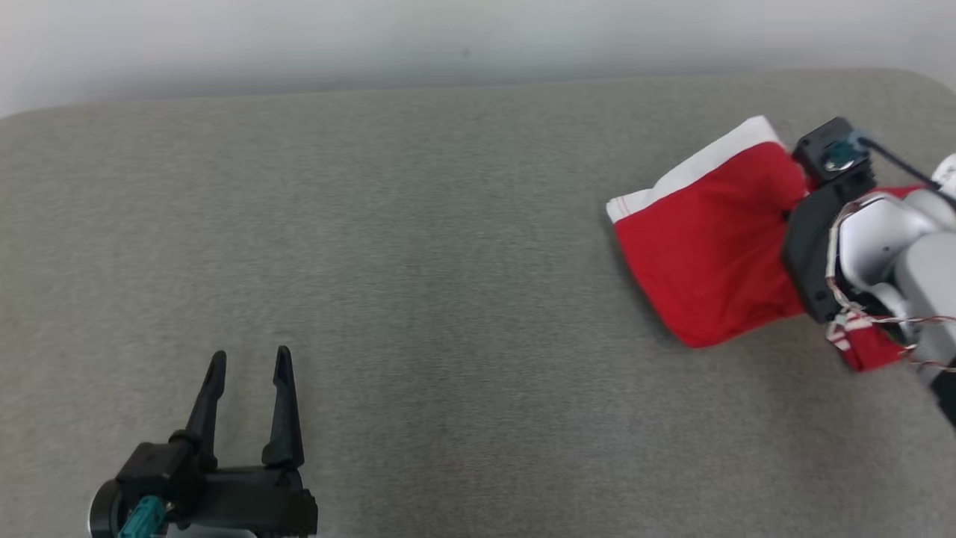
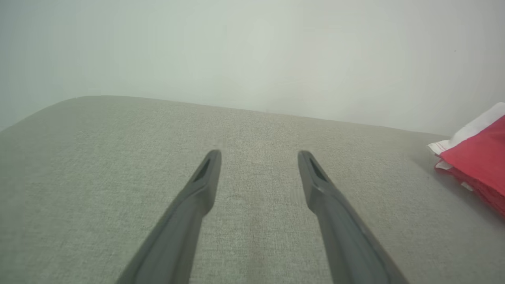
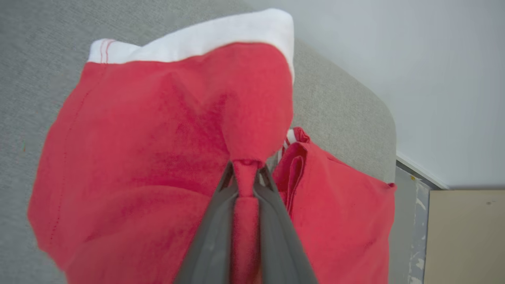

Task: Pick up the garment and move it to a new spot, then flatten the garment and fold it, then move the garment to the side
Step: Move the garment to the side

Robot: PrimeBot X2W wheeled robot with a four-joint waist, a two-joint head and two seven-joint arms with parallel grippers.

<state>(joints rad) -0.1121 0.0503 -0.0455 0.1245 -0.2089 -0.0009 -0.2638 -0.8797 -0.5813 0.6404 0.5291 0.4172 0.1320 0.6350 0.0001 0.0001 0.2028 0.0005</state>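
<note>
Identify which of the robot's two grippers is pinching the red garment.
The right gripper: it is clamped on a fold of the red garment, while the left gripper stands open, away from it.

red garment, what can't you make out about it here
Head view: right part of the red garment hidden behind the right arm.
Left wrist view: the right edge cuts most of it off.
Right wrist view: bunched in the right gripper, so its type is unclear.
</note>
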